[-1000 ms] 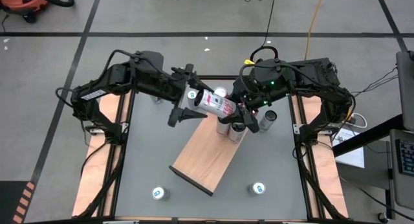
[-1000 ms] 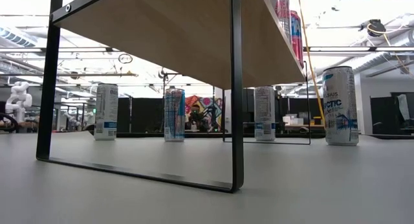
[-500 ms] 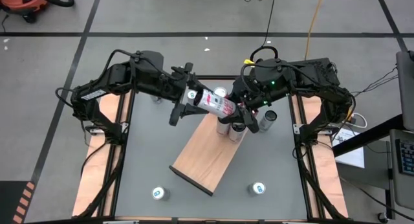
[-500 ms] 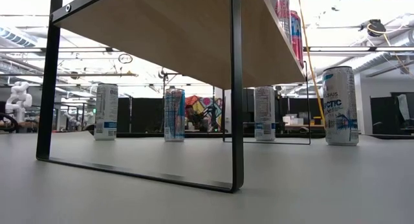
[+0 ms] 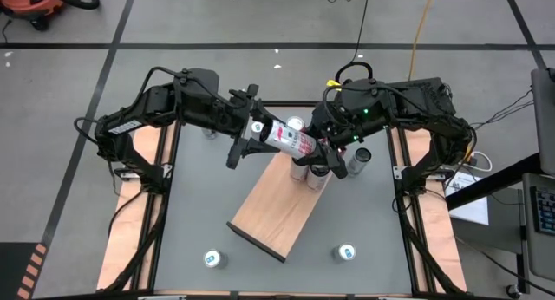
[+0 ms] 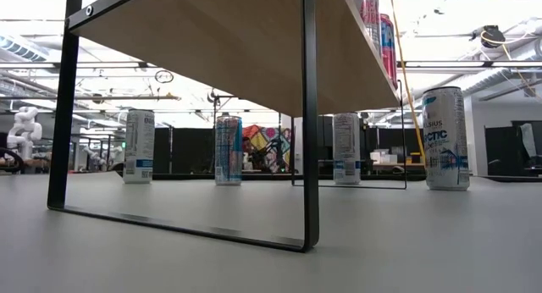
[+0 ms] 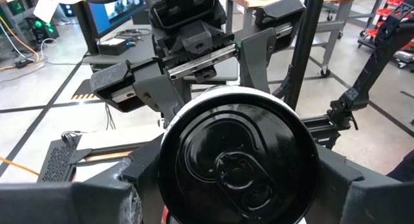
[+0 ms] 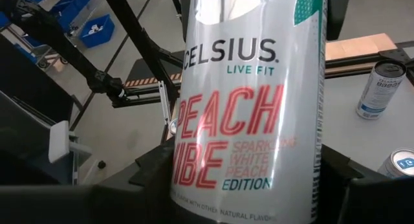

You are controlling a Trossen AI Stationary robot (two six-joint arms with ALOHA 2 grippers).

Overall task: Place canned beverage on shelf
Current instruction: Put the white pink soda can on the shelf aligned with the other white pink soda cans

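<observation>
A white-and-pink canned beverage [image 5: 283, 138] hangs on its side above the far end of the shelf [image 5: 276, 209], held between both grippers. My left gripper [image 5: 253, 138] comes from the table's left and is shut on the can's top end, whose pull-tab lid [image 7: 236, 162] faces the left wrist view. My right gripper [image 5: 319, 153] comes from the right and is shut on the can's other end, whose label [image 8: 239, 120] fills the right wrist view. In the low view the shelf's board [image 6: 220, 39] stands on black frame legs [image 6: 310, 115]. My left gripper pinches the can's top end between its two fingers, one on each side of the rim [image 7: 169, 146]. The fingers [image 7: 123, 191] come about level from the table's left and lie along the can. The can is lifted clear, lying roughly level. My right gripper pinches the can's bottom part [image 8: 187, 185] between its two fingers [image 8: 152, 169], one on each side. They come from the table's right, slanting slightly down, and lie along the can. The can sticks out ahead of them, clear of the shelf.
Two cans [image 5: 310, 174] stand on the shelf's far end under the grippers, one more [image 5: 295, 124] behind. Others stand on the table: at the right [image 5: 360, 159], near left [image 5: 214, 259] and near right [image 5: 346, 252]. The shelf's near half is bare.
My left gripper's fingers have drawn together onto the can's top end. Both arms and the can have stayed where they were.
</observation>
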